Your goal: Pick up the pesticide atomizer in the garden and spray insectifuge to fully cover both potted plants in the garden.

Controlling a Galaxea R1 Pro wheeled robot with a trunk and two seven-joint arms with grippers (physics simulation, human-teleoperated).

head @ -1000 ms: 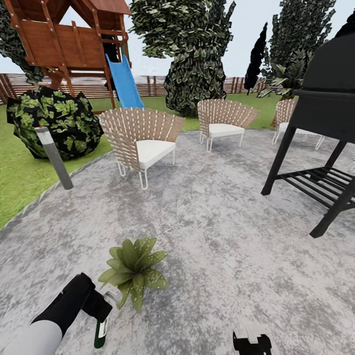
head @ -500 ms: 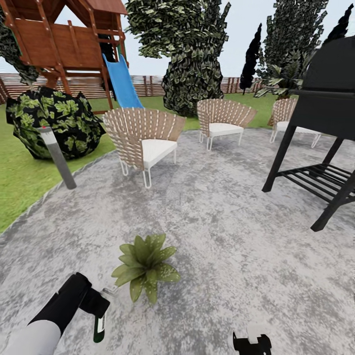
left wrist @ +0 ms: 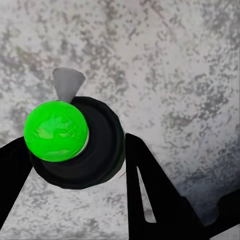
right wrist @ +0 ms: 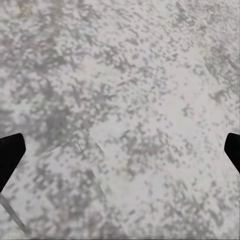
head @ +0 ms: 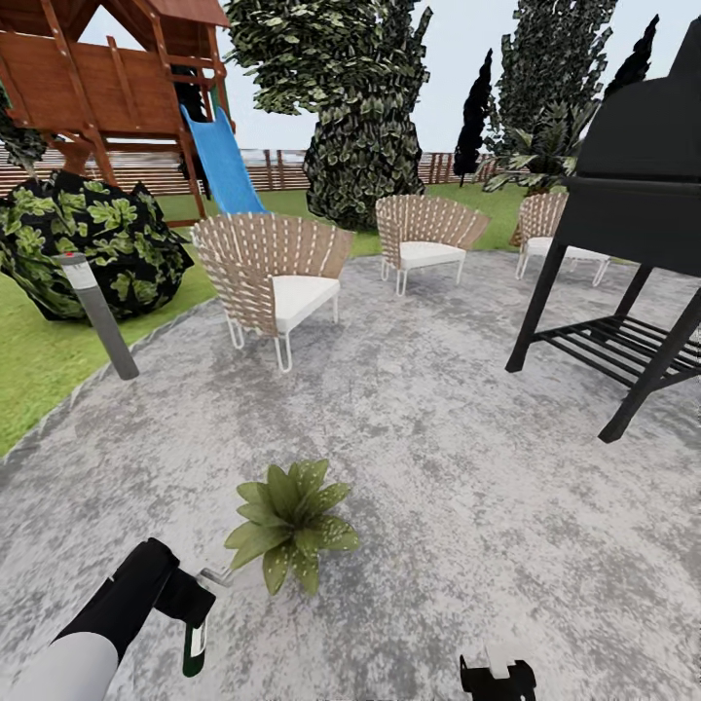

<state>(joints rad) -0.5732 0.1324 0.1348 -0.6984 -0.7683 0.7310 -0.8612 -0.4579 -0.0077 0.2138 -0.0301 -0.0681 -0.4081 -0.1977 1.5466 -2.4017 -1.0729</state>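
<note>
Where the grey mottled paving (head: 458, 458) spreads out from the lawn (head: 39, 360), a black grill stand (head: 633, 224) rises at two o'clock and wicker chairs (head: 273, 273) sit at twelve. One potted plant (head: 287, 521) rests on the paving just beside the pesticide atomizer (head: 198, 638), which the left gripper (head: 190, 608) at seven o'clock clenches, spray head toward the leaves. The right gripper (right wrist: 120, 150) hangs spread wide above bare paving.

Left hand (head: 190, 608) clamped, right hand (head: 497, 674) spread wide
</note>
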